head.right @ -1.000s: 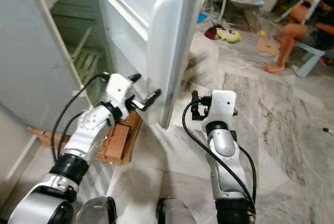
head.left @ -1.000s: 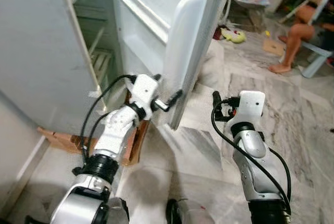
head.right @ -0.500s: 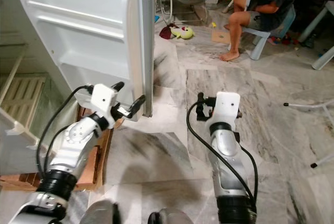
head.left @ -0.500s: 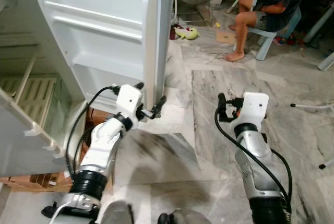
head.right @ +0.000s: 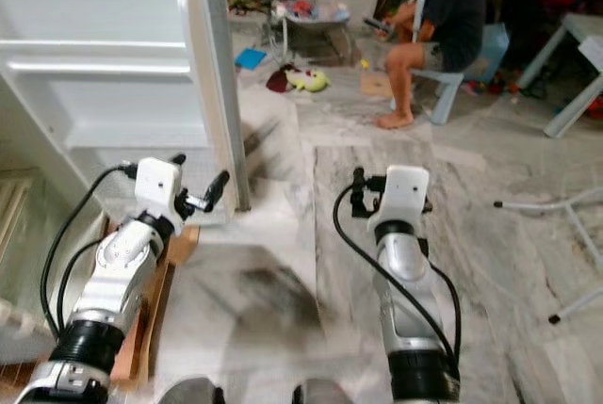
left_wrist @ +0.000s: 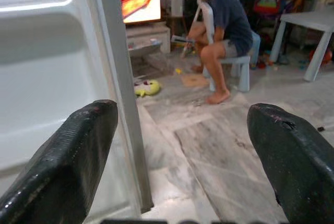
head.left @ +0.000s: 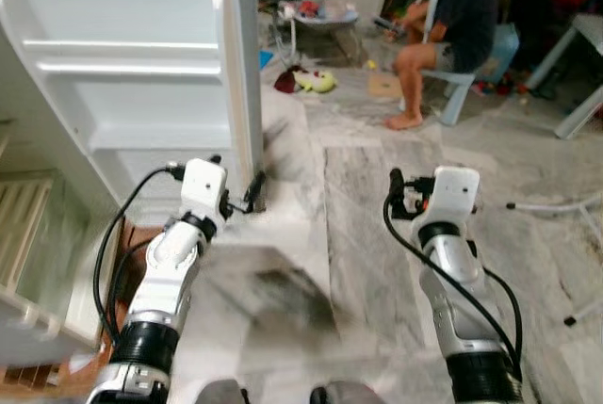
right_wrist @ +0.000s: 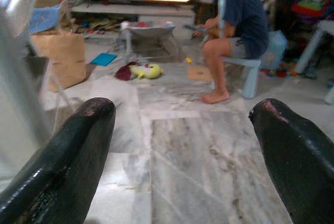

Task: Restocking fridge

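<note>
The white fridge door [head.left: 132, 74] stands open on my left, its inner shelves bare. My left gripper [head.left: 237, 176] is open and hovers just beside the door's free edge [left_wrist: 121, 88], low down, with nothing between its fingers [left_wrist: 68, 161]. Over the marble floor to the right, my right gripper [head.left: 399, 197] is held low, also open and holding nothing, its fingers [right_wrist: 62, 161] spread wide. Part of the fridge's inside [head.left: 19, 225] shows at the far left, blurred.
A person [head.left: 452, 18] sits on a pale blue chair [head.left: 471, 74] at the back right. A plush toy [head.left: 316, 81] and a baby bouncer [head.left: 316, 18] lie beyond the door. A white table leg [head.left: 577, 93] stands far right. Brown boards [head.right: 155, 263] lie under the fridge.
The whole view has swung to the right, so the door now faces me more squarely. My left gripper stays by the door's edge; the right arm holds its pose.
</note>
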Robot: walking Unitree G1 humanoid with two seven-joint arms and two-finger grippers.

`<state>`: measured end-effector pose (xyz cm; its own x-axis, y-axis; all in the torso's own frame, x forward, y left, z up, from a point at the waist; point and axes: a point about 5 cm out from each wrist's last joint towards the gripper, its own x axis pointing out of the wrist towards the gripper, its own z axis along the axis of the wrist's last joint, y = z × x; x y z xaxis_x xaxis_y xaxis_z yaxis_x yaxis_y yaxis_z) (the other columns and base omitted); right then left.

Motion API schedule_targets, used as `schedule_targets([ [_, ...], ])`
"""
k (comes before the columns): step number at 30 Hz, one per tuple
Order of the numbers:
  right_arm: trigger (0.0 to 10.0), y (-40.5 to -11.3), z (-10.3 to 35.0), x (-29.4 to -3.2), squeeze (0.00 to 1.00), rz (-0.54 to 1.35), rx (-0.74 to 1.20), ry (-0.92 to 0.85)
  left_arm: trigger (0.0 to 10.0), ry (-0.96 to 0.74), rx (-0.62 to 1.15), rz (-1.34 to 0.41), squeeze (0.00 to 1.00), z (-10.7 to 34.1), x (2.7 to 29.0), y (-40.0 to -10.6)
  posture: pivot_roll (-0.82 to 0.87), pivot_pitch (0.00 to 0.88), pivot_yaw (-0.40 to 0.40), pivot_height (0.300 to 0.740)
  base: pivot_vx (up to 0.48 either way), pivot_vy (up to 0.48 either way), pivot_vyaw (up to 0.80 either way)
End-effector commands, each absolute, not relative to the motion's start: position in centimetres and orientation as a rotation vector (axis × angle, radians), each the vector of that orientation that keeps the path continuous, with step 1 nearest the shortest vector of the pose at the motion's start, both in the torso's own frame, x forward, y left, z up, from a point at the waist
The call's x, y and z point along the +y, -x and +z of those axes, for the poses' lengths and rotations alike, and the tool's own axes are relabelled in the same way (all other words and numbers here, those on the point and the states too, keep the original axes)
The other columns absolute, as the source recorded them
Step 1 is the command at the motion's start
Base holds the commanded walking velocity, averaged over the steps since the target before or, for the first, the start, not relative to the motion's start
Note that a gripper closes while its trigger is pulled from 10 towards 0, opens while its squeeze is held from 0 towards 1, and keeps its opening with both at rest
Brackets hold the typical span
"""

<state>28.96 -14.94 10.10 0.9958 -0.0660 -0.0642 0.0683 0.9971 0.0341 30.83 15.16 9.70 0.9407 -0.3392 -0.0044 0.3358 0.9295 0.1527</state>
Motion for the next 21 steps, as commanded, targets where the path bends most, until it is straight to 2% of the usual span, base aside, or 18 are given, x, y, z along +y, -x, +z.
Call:
schedule_targets([
  [1,10.0,-29.1,10.4,-15.0,0.0,-0.065,0.052,-0.026,10.0,-0.171,-0.039,-0.344,0.0,10.1,14.9,-31.0,-0.01,0.062,-0.079,0.74,0.472,0.0,0.0],
  [13,10.0,-29.6,10.2,-14.7,0.0,-0.052,0.052,-0.034,10.0,-0.179,-0.045,-0.26,0.0,10.9,16.3,-31.1,0.04,0.069,-0.08,0.74,0.467,0.0,0.0],
  [18,10.0,-30.0,10.8,-14.7,0.0,-0.034,0.03,-0.037,10.0,-0.171,-0.039,-0.224,0.0,11.1,17.0,-30.2,0.06,0.079,-0.071,0.74,0.465,0.0,0.0],
  [21,10.0,-30.1,11.1,-14.6,0.0,-0.023,0.02,-0.044,10.0,-0.191,-0.035,-0.259,0.0,10.9,17.0,-29.0,0.07,0.105,-0.064,0.74,0.461,0.0,0.0],
])
